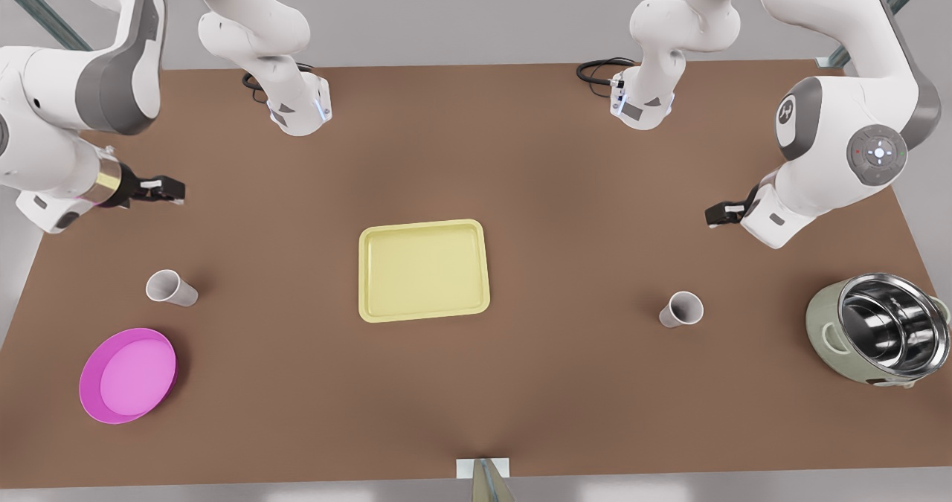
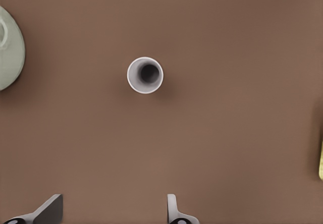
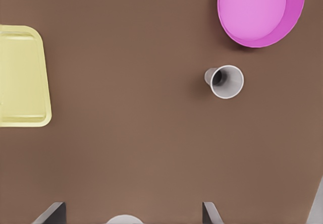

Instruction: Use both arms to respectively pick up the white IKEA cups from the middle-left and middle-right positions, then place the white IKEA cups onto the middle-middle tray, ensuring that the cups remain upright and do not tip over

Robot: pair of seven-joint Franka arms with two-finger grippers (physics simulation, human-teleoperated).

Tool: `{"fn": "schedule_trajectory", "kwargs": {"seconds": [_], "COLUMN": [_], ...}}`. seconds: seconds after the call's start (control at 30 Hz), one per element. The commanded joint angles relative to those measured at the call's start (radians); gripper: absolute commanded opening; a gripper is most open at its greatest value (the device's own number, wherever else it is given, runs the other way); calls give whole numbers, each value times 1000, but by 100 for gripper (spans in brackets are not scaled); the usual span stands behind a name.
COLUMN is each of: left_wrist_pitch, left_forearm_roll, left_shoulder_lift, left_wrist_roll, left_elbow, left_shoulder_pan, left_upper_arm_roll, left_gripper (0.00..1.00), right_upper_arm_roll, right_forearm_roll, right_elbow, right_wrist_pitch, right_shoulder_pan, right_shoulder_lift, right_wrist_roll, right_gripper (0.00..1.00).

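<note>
1. Your left gripper hung above the brown table on the front view's right, its fingers spread wide with nothing between them.
2. The cup beneath it stood upright on the table; in the front view this white cup sat between the pale yellow tray and the steel-lined green pot, apart from both.
3. Your right gripper hung over the table on the front view's left, also opened wide and holding nothing, its finger tips well apart.
4. The other white cup stood upright just beside the magenta dish without touching it; the right wrist view showed the same cup near the dish, with the tray well apart from it.
5. The tray lay flat at the middle of the table with no cup on it, and neither gripper touched a cup.
</note>
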Motion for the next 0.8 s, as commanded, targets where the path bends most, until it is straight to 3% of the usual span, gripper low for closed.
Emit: {"fn": "schedule_trajectory", "kwargs": {"seconds": [0.0,0.07,0.13,0.23,0.43,0.77], "left_wrist_pitch": [21,22,122,327,603,616], "left_forearm_roll": [0,0,0,1,-66,-57], "left_shoulder_lift": [-1,-1,82,249,381,402], "left_wrist_roll": [-38,-38,-40,-38,26,28], "left_elbow": [0,0,0,20,1,-161], "left_shoulder_pan": [0,0,0,29,80,89], "left_upper_arm_roll": [0,0,2,6,6,6], "left_gripper": [100,100,100,100,100,100], "right_upper_arm_roll": [-3,-5,-6,-11,-11,-9], "right_forearm_roll": [4,2,-15,1,10,33], "right_elbow": [-54,-65,-60,55,55,-22], "right_wrist_pitch": [92,103,109,134,316,516], "right_shoulder_pan": [-1,-1,-2,-94,-200,-329], "right_shoulder_lift": [-39,-33,23,257,387,485], "right_wrist_roll": [-34,-34,-37,-58,-221,-361], "right_gripper": [100,100,100,100,100,100]}}
